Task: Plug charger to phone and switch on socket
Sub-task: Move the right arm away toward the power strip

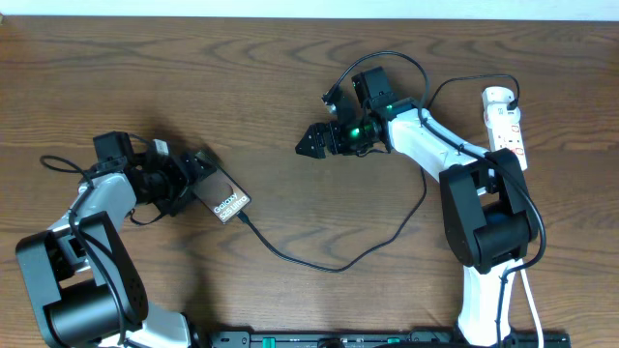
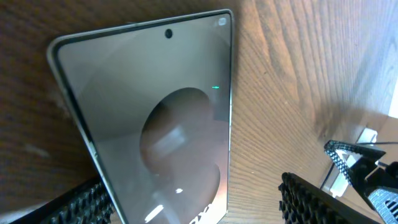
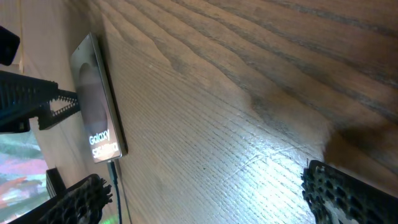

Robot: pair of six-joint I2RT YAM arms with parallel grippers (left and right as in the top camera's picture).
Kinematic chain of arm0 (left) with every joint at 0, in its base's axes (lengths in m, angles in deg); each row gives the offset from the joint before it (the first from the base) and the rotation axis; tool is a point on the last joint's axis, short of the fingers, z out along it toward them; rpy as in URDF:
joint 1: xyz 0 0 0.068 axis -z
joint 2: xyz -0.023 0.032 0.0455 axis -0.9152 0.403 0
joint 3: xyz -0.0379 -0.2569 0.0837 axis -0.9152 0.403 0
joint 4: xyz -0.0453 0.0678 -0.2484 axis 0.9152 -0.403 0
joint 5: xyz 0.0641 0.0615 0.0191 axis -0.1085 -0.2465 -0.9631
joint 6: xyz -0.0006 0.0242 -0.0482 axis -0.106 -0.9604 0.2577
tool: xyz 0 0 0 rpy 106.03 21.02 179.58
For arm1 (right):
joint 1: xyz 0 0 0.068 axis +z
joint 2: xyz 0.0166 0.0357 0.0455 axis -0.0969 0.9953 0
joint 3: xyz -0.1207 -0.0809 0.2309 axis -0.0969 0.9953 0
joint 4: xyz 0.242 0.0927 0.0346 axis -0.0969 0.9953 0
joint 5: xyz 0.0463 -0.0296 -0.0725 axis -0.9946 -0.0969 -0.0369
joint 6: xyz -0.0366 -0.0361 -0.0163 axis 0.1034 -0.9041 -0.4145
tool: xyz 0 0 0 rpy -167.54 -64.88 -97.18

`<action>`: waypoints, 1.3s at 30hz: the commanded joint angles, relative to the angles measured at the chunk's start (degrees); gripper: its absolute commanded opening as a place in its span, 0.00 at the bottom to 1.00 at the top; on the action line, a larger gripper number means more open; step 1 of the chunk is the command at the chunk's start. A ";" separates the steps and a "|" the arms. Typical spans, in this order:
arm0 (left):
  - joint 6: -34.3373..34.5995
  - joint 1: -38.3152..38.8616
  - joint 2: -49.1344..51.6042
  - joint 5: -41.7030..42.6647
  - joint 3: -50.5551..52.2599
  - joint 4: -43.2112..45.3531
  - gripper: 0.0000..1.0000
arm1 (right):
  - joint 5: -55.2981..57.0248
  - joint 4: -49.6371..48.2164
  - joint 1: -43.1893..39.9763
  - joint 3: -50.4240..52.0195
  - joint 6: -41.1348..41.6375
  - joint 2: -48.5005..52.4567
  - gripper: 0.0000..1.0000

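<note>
The phone (image 1: 226, 205) lies flat on the wooden table at the left, with its white "Galaxy" print up. The charger (image 1: 319, 266), a thin black cable, loops across the table, and its plug tip (image 3: 112, 167) sits in the phone's end. My left gripper (image 1: 196, 172) is at the phone's far end and open. In the left wrist view, its fingers (image 2: 308, 199) stand either side of the phone (image 2: 155, 118), with a gap on the right. My right gripper (image 1: 313, 143) hovers open and empty over bare wood at centre. The socket (image 1: 505, 121) lies at the far right.
The socket's white cord (image 1: 530, 309) runs down the right side by the right arm's base (image 1: 488, 232). A black rail (image 1: 387, 339) lines the front edge. A pale wall strip borders the table's back edge.
</note>
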 commanded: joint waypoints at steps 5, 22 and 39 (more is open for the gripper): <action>1.75 -0.13 1.64 -8.85 1.55 -2.71 0.86 | -0.61 0.26 -0.28 -1.07 -0.87 -1.77 0.99; 2.05 -0.13 -25.05 -8.15 1.05 -10.56 0.99 | 0.04 0.48 -0.90 -1.07 -1.03 -2.05 0.99; -0.81 -0.13 -47.95 -1.01 1.07 -12.37 0.98 | 41.18 16.68 -16.24 -3.74 -0.55 -34.38 0.99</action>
